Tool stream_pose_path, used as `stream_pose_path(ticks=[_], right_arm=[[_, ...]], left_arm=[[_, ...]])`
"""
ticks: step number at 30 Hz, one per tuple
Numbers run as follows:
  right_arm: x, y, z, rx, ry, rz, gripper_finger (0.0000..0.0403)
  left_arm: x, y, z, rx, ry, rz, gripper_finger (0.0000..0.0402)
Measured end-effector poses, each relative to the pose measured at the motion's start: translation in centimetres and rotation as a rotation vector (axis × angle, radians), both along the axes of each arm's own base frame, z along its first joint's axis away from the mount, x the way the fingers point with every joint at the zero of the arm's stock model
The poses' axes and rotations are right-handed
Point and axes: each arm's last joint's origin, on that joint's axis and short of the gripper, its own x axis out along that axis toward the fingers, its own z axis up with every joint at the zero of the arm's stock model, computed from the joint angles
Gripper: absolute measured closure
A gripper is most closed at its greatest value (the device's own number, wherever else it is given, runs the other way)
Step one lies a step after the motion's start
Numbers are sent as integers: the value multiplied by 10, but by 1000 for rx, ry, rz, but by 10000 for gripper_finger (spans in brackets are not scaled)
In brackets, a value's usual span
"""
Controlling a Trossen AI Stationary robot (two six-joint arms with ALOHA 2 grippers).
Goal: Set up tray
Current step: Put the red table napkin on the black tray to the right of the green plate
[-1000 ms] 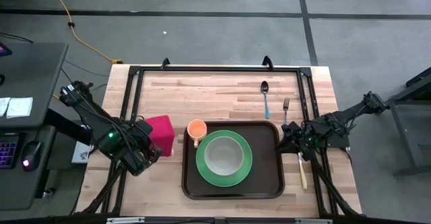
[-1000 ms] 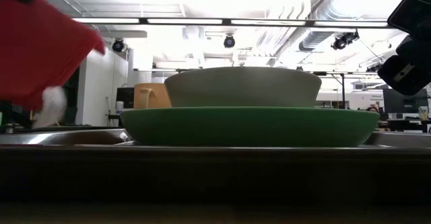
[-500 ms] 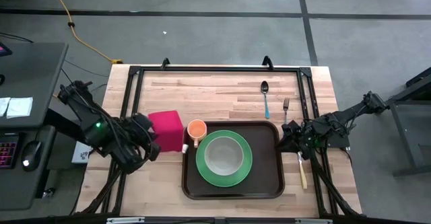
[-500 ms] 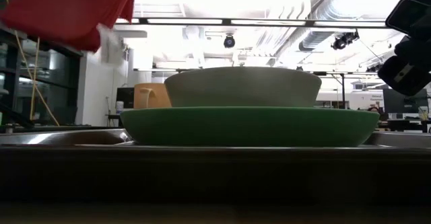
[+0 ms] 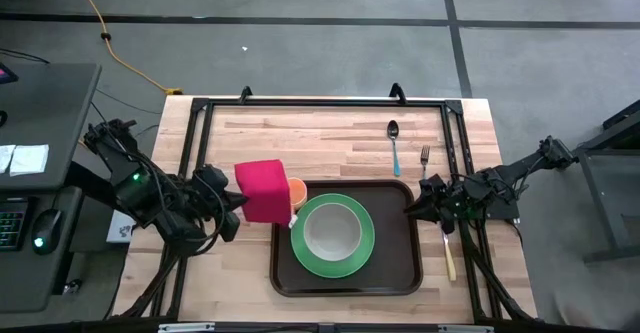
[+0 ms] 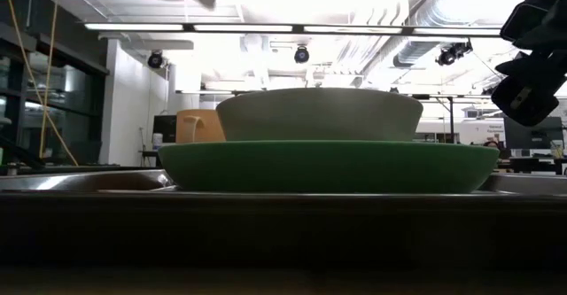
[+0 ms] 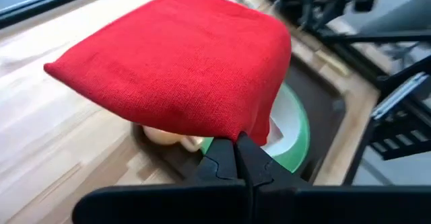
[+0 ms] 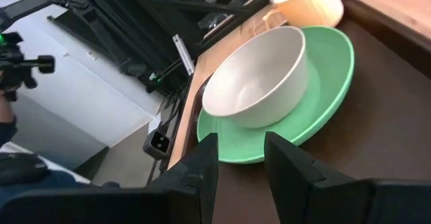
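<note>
The left hand pinches a red cloth, which hides most of the orange cup at the tray's far-left corner. No writing is legible. The right hand hovers spread over the tray's right rim, mid-surface.

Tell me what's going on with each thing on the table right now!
Red folded cloth napkin: lifted off the table, pinched in the left gripper, which is shut.
Large dark brown plastic tray: flat on the wooden table.
Round green plate: lying on the tray.
Pale round bowl: upright, empty, on the plate.
Orange cup: upright, partly hidden under the napkin.
Spoon: lying on the table, beyond the tray.
Right gripper: open, empty, at the tray's right edge.
</note>
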Motion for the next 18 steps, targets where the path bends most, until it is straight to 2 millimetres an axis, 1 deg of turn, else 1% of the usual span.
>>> stream_pose_path(ticks=[4, 12, 16, 18], right_arm=[[0, -1, 1, 2, -15, -27, 304], [2, -2, 19, 70, -182, -92, 304], [2, -2, 26, 57, -256, -99, 304], [2, -2, 28, 50, -285, -102, 304]], left_arm=[[4, -3, 4, 13, -56, -21, 391], [14, -11, 15, 57, -180, -70, 391], [18, -13, 19, 76, -220, -88, 391], [24, -11, 20, 81, -225, -86, 391]])
